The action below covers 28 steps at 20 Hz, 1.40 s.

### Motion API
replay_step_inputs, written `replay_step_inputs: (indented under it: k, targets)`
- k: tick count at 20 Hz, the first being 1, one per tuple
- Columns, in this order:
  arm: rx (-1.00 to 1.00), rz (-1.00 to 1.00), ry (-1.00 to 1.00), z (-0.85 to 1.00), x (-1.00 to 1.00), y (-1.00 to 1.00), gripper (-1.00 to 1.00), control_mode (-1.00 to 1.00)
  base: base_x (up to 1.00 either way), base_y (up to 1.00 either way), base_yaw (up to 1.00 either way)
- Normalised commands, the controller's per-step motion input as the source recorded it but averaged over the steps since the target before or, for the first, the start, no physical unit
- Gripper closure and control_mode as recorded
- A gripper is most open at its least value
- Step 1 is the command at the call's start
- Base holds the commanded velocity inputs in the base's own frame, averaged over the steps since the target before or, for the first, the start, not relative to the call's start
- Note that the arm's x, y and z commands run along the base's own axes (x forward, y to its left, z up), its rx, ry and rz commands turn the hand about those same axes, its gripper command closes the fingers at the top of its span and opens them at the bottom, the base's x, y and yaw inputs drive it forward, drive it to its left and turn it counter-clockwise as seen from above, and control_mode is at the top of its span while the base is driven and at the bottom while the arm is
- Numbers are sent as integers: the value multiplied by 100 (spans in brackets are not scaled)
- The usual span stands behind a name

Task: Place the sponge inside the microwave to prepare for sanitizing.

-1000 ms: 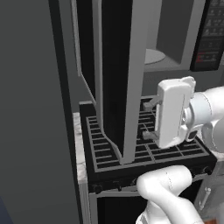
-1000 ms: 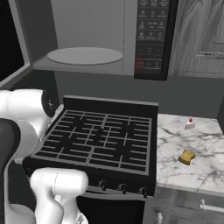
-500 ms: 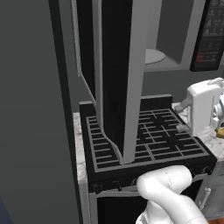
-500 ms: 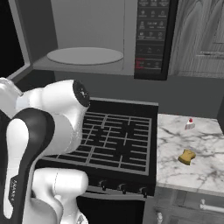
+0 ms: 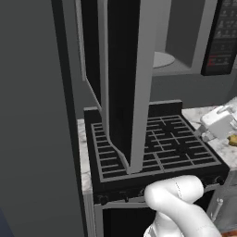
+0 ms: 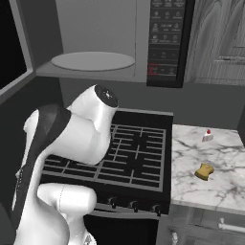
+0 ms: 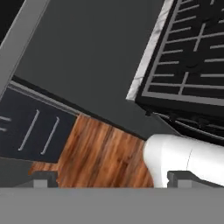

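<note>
The sponge (image 6: 205, 171), a small yellow-tan block, lies on the marble counter (image 6: 225, 186) right of the stove. In the left base view a sliver of the sponge (image 5: 233, 140) peeks out just below my white hand. The microwave (image 6: 165, 43) hangs above the stove with its door (image 5: 122, 83) swung wide open, baring the grey cavity and pale turntable (image 6: 93, 61). My gripper (image 5: 210, 132) hovers well short of the right counter. In the hand view my gripper (image 7: 113, 179) is open, with nothing between the fingertips (image 7: 41, 178).
The black grated stove (image 6: 134, 153) sits below the microwave. A small white red-capped bottle (image 6: 207, 135) stands at the back of the counter. My arm's bulky elbow (image 6: 91, 124) looms over the stove's left half. The hand view looks down on the wood floor (image 7: 100, 153).
The hand has swung right from beside the open door, still well short of the right counter. The elbow has risen into the right base view. The gripper stays open.
</note>
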Motion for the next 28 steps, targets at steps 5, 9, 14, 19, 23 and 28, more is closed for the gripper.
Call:
replay_step_inputs:
  k: [5,9,14,19,23,28]
  targets:
    - [-62,-9,-8,-23,5,-40,-100,-100,0,0,0]
    - [-62,-22,-2,-15,-1,-50,-100,-100,0,0,0]
    - [-42,-39,8,0,0,-69,-100,-100,0,0,0]
    - [-10,-62,1,2,9,-69,-100,-100,0,0,0]
    - [1,-57,-8,-1,1,-69,-100,-100,0,0,0]
    - [3,-50,-12,-14,7,-67,-100,-100,0,0,0]
